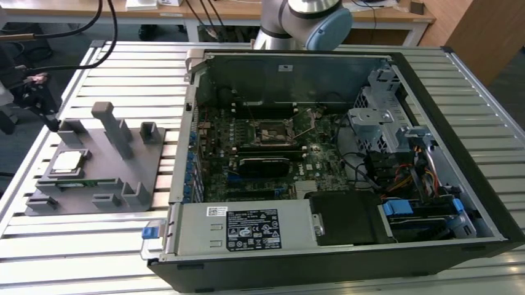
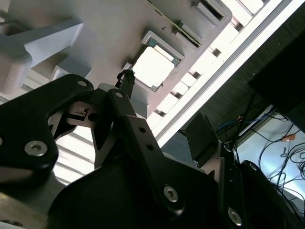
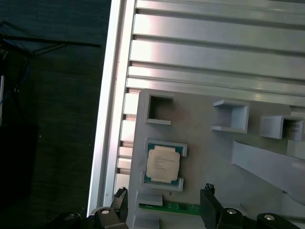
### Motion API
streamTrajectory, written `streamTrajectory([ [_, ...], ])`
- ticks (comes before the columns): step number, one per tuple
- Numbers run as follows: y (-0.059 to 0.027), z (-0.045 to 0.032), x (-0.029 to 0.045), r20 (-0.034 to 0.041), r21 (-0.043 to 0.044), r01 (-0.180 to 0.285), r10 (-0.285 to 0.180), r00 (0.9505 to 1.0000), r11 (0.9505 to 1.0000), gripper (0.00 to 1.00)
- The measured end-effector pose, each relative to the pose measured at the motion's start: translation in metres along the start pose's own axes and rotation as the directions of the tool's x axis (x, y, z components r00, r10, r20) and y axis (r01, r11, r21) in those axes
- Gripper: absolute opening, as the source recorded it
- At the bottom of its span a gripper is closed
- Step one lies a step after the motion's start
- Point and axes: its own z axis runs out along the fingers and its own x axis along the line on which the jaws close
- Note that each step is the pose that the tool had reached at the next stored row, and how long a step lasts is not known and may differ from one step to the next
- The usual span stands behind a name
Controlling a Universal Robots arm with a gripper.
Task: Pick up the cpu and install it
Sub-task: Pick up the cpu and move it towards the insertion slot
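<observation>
Hovering jaws: part open, empty, near cpu.
Place: grey fixture, nine o'clock of case.
Risk: misaligned descent could strike fixture wall.

Cpu: silver square chip, flat in recess of grey holder, untouched.

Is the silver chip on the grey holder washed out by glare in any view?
Second wrist view: the small square silver-grey metal cpu is blown out to plain white; first wrist view: it is evenly lit, with its rim distinct; exterior view: it has a pale sheen only.
</observation>
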Motion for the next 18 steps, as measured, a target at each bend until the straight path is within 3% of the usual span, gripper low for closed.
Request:
streamTrajectory([
  [6, -0.0001, 0.0106, -0.0003, 0.0026, 0.0014, 0.000, 0.000, 1.0000, 1.0000, 0.70],
  [8, -0.0001, 0.0130, -0.0003, 0.0034, -0.0054, 0.000, 0.000, 1.0000, 1.0000, 0.70],
  [11, -0.0001, 0.0157, -0.0004, 0.0057, -0.0265, 0.001, -0.001, 1.0000, 0.9996, 0.70],
  [18, -0.0004, 0.0272, -0.0007, 0.0056, -0.0280, 0.002, -0.001, 1.0000, 0.9996, 0.70],
])
